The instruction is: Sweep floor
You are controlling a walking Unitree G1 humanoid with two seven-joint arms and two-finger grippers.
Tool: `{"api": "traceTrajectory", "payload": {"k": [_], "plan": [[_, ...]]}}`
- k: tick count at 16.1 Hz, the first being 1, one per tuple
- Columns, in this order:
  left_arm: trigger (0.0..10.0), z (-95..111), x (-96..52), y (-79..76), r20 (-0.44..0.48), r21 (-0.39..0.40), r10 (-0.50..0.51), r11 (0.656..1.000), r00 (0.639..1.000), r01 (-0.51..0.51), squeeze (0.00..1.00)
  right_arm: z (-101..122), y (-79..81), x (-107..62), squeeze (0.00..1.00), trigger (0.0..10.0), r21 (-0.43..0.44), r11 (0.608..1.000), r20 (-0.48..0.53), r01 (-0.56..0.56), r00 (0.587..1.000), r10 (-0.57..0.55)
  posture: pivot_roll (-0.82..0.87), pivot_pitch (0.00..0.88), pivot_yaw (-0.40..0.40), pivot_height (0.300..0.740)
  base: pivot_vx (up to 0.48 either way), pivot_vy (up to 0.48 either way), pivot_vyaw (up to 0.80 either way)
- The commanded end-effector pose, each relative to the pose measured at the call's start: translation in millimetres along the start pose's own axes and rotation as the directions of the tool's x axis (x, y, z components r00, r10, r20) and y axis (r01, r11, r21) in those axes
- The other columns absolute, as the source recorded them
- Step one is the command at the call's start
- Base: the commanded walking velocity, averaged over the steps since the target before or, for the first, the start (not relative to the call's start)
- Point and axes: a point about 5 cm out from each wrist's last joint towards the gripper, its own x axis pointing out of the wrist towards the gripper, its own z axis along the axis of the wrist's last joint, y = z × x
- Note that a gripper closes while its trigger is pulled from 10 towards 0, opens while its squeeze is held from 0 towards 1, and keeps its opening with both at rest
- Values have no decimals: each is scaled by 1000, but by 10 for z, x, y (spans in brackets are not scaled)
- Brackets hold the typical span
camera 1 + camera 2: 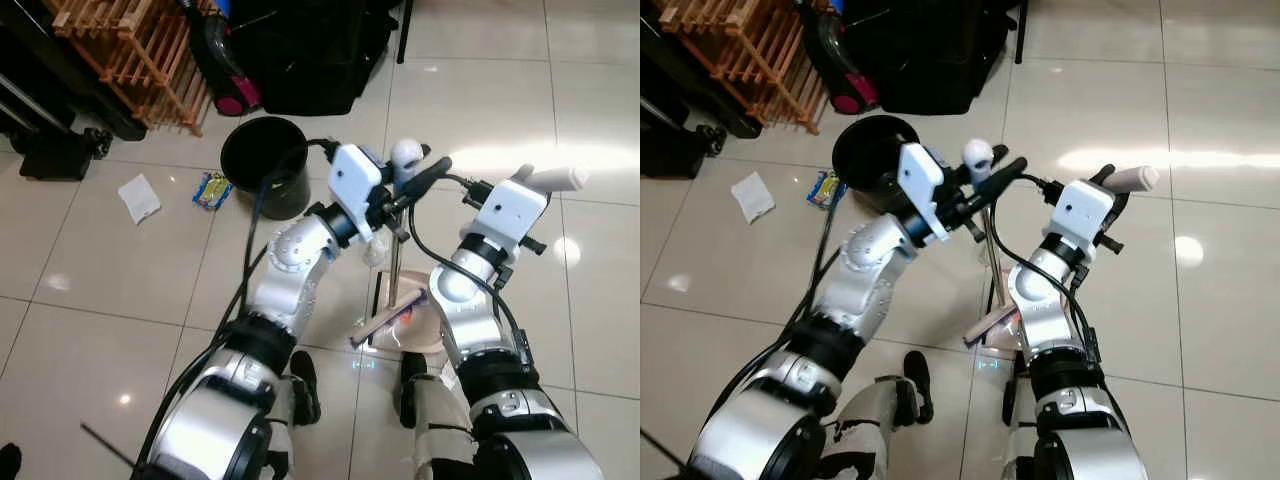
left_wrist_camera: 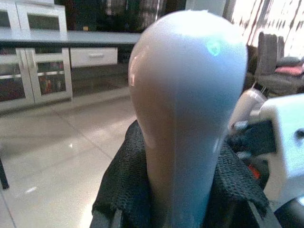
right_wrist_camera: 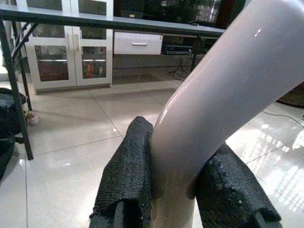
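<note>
- Leftmost, a crumpled white paper [image 1: 139, 197] lies on the tiled floor [image 1: 120, 290] at about ten o'clock from the robot, with a small colourful wrapper [image 1: 212, 189] just beside a black bin [image 1: 265, 165] at about eleven o'clock
- Next, the left gripper [image 1: 405, 170] sits at twelve o'clock, its black padded fingers [image 2: 126, 185] clamped around the rounded pale top of the broom handle [image 2: 187, 104]
- From that grip, the broom's thin shaft [image 1: 396, 275] runs nearly straight down, so its long axis stands close to upright, ending at the broom head [image 1: 385, 322] on the floor just ahead of the robot's feet
- Beside the broom head rests a pale dustpan [image 1: 425, 335], touching or nearly touching it; I cannot tell which
- Further right, at about one o'clock, the right gripper [image 1: 545, 180] has its fingers [image 3: 126, 185] closed on a curved pale handle [image 3: 223, 99], which I judge to be the dustpan's
- As for the coming move, the litter lies well apart from the broom head, toward ten and eleven o'clock, so the left arm, being the nearer one, looks best placed to carry the head out that way and draw the scraps back toward the pan
- Judging by the paper and wrapper not yet gathered, the sweeping seems at an early stage
</note>
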Motion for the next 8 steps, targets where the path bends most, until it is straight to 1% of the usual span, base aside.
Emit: {"api": "traceTrajectory", "payload": {"k": [1,2,3,4,6,8], "plan": [[10000,151,-22,39,54,18,-9,1000,998,8,0,-82,-11,-60,0,10000,-16,1000,-38,-8,999,8,45,400,142,740,0,0,0],[10000,293,-144,138,65,43,4,999,998,-7,0,-68,-17,-43,0,10000,-11,1000,-33,-9,999,8,46,394,137,740,0,0,0],[10000,335,-181,161,67,48,6,999,998,-10,0,-65,-19,-39,0,10000,-9,1000,-31,-8,999,8,46,394,137,740,0,0,0],[10000,492,-400,246,45,63,33,997,998,-35,0,-72,-68,-23,0,10000,-1,1000,-32,-6,999,6,53,375,123,740,0,0,0],[10000,594,-576,264,11,66,59,996,998,-59,0,-77,-123,4,0,10000,9,1000,-38,0,999,0,54,361,117,740,0,0,0],[10000,687,-748,244,-22,39,113,993,993,-112,0,-70,-231,53,0,10000,31,999,-43,25,999,-23,54,347,113,740,0,0,0]]}}
